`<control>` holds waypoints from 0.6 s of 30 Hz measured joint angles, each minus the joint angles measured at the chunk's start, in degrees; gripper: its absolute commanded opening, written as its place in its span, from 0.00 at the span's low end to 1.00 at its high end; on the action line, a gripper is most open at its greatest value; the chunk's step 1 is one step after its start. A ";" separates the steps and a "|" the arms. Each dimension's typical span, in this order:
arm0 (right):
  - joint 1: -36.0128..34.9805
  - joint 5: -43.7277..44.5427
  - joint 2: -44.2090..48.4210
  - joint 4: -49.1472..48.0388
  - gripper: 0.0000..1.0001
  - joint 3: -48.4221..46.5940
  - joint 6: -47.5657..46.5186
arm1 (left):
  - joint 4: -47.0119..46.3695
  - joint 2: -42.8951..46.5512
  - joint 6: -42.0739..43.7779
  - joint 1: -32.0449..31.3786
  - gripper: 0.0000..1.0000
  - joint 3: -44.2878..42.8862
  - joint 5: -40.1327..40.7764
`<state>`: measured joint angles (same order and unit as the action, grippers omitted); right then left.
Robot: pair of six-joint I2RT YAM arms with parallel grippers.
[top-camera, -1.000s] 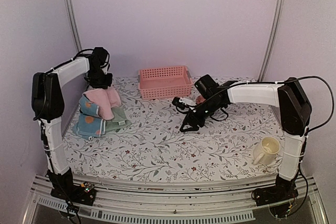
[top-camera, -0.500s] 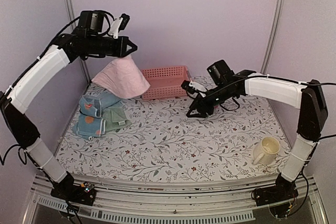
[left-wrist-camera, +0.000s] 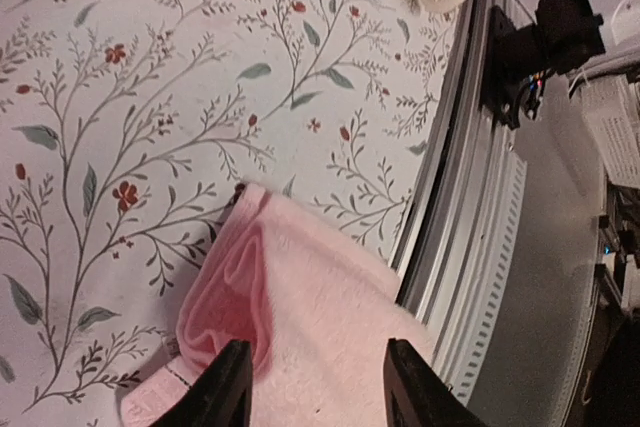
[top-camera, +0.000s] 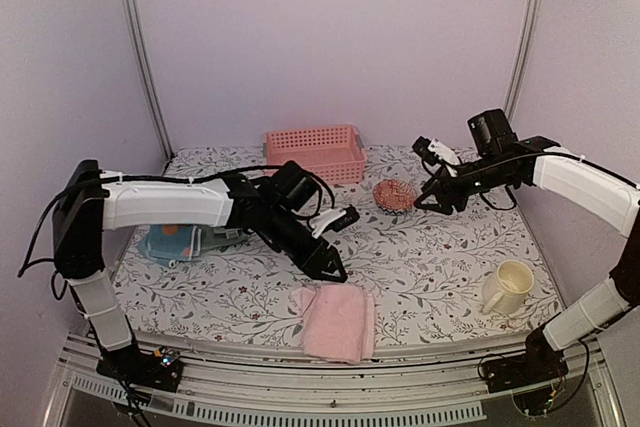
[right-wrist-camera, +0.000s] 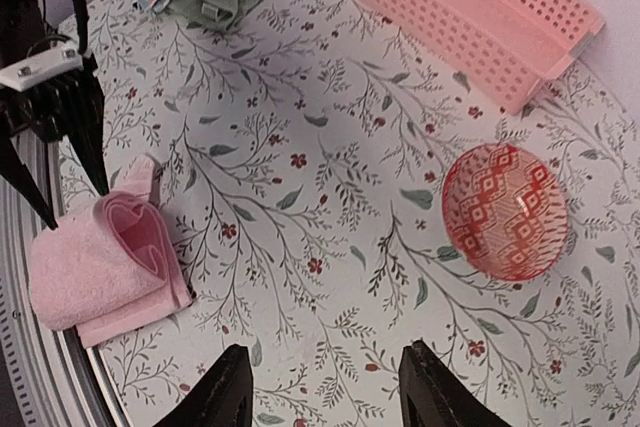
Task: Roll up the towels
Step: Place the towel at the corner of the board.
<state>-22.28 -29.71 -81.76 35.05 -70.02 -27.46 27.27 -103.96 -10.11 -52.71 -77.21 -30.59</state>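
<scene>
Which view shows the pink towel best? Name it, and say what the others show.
Right wrist: the whole pink towel lies in frame, its folded layers open to the camera. Top external shows it whole too, but small. Left wrist is closest, yet crops its lower part.

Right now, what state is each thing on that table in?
Pink towel: loosely folded, unrolled, at the near edge.
Other towels: heaped at left, unrolled.
Basket: upright, looks empty.
Bowl: upright, empty.
Mug: upright.
Left jaws: open, empty, over the pink towel.
Right jaws: open, empty, near the bowl.
</scene>
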 measured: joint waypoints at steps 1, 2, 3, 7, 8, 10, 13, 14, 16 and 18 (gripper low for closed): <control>-0.33 0.00 -0.50 0.66 0.53 1.25 -0.85 | 0.55 0.48 -0.35 -0.35 0.55 1.92 0.37; -0.68 0.09 -1.27 1.40 0.53 2.45 -1.68 | 1.03 1.53 -0.55 -0.46 0.57 3.56 1.22; -1.14 0.39 -2.32 2.12 0.54 3.34 -2.38 | 1.18 3.37 -1.01 -0.39 0.57 5.16 2.80; -4.98 1.92 -7.96 3.23 0.54 4.42 -4.11 | 1.07 12.68 -5.20 3.48 0.48 9.64 10.03; -6.12 1.86 -9.57 3.39 0.54 4.26 -4.20 | 0.98 14.25 -6.49 5.11 0.43 10.54 11.13; -7.96 0.76 -13.38 4.55 0.53 3.19 -4.15 | 0.59 16.39 -9.44 9.94 0.42 13.20 12.55; -10.05 -1.73 -19.65 6.25 0.54 1.66 -4.11 | -0.31 15.30 -11.61 15.04 0.48 18.14 12.72; -10.62 -2.51 -21.27 6.99 0.54 1.25 -4.13 | -0.50 14.56 -11.91 15.39 0.50 19.47 12.33; -11.39 -4.20 -23.61 8.24 0.54 0.68 -4.09 | -1.44 12.79 -12.59 15.15 0.51 22.16 10.29; -11.91 -6.25 -25.44 9.44 0.54 0.15 -4.07 | -2.64 11.08 -12.92 14.51 0.51 23.69 8.35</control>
<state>-34.20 -35.97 -107.20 44.49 -69.87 -31.53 24.62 -92.88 -23.03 -38.20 -53.52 -22.24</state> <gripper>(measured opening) 0.544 0.506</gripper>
